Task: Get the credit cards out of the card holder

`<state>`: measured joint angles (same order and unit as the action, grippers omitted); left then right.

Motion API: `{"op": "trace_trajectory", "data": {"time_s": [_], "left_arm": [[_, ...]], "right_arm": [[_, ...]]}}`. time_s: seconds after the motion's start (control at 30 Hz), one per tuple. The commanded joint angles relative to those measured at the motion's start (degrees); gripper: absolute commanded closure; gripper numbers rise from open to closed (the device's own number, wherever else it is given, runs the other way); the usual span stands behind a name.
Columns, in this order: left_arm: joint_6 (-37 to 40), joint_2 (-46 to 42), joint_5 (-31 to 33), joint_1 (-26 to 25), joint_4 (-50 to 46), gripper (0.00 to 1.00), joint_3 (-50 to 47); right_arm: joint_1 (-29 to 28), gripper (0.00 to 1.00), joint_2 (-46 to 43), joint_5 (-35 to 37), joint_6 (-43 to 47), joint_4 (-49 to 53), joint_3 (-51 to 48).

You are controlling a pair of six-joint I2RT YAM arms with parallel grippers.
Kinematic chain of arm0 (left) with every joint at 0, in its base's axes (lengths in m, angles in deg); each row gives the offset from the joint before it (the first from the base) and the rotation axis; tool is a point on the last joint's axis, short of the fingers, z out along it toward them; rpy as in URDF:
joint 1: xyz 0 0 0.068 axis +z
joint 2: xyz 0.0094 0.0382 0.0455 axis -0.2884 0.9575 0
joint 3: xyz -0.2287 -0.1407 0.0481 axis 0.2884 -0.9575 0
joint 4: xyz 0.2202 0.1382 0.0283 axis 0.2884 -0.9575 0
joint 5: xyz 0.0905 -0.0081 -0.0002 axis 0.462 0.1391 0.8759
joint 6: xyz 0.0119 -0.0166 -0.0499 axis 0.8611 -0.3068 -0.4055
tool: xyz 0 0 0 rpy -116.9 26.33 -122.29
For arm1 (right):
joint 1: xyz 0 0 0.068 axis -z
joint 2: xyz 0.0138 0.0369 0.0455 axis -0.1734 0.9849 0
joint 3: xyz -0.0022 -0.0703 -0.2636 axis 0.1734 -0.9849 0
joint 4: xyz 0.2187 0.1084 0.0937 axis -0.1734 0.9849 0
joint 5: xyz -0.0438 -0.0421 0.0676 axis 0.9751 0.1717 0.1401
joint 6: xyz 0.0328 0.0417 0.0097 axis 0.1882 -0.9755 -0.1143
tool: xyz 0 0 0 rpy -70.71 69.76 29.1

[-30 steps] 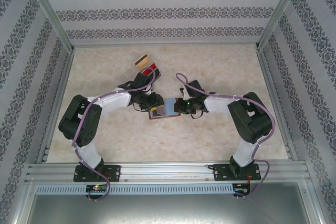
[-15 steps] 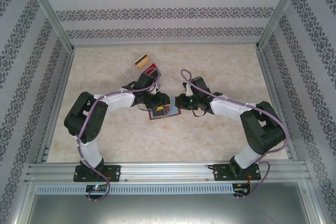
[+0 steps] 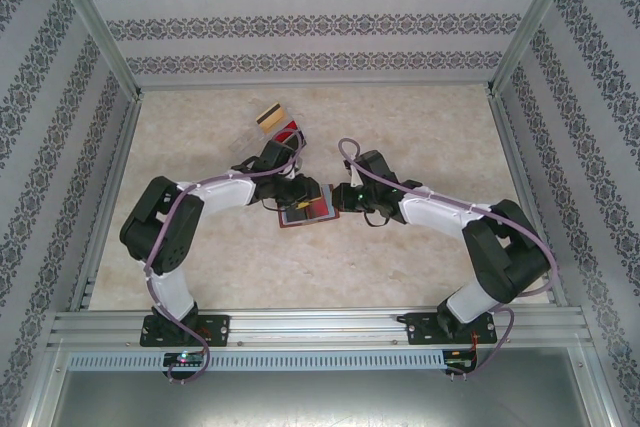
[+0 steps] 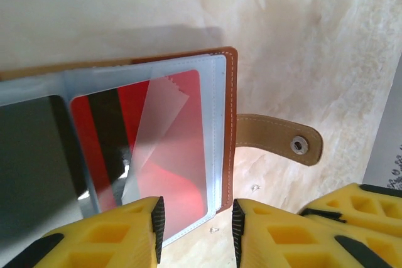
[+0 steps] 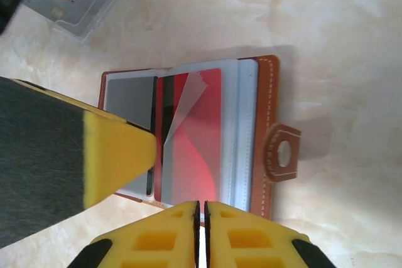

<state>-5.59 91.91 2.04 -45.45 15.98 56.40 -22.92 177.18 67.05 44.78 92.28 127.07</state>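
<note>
Since the card holder (image 3: 305, 211) lies open mid-table between both arms, it all turns on the red card (image 5: 188, 136) in its clear sleeve (image 5: 242, 130). In the right wrist view its long axis runs straight away from the right gripper (image 5: 201, 208), whose jaws are closed at the card's near short end; whether they're pinching anything, can't tell. Left gripper (image 4: 196, 221) stands part-open over the sleeve's near corner, on the strap (image 4: 279, 142) side. Right looks better lined up to pull along that axis.

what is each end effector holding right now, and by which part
Cannot be told. The right end effector is shut at the sleeve edge of the card holder, perhaps pinching it; the left end effector is open astride its edge, clamping nothing.
</note>
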Motion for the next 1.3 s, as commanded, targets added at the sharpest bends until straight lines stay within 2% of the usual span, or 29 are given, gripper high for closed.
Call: {"op": "trace_trajectory", "data": {"time_s": [0.0, 0.17, 0.5, 0.9, 1.27], "left_arm": [[0.8, -3.8, 4.0, 1.0, -1.5, 0.64, -1.4], [-0.3, -3.0, 5.6, 1.3, -2.6, 0.67, -2.7], [-1.7, 0.3, 3.4, 1.3, -0.4, 0.70, -2.5], [-1.3, 2.5, 3.0, 1.3, -0.4, 0.69, -2.2], [-0.2, 2.9, -0.6, 1.8, 2.7, 0.69, -2.3]], "right_arm": [[-1.0, 0.87, 2.6, 0.1, 1.3, 1.2, 2.9], [-1.4, 0.88, 7.5, 0.1, 0.3, 3.2, 6.6], [-1.4, 0.89, 14.0, 1.8, 0.3, 6.4, 11.6], [-1.5, 0.85, 18.5, 1.6, 0.6, 8.1, 12.8], [-1.4, 0.86, 19.1, 1.3, 0.6, 8.3, 12.1]]}}
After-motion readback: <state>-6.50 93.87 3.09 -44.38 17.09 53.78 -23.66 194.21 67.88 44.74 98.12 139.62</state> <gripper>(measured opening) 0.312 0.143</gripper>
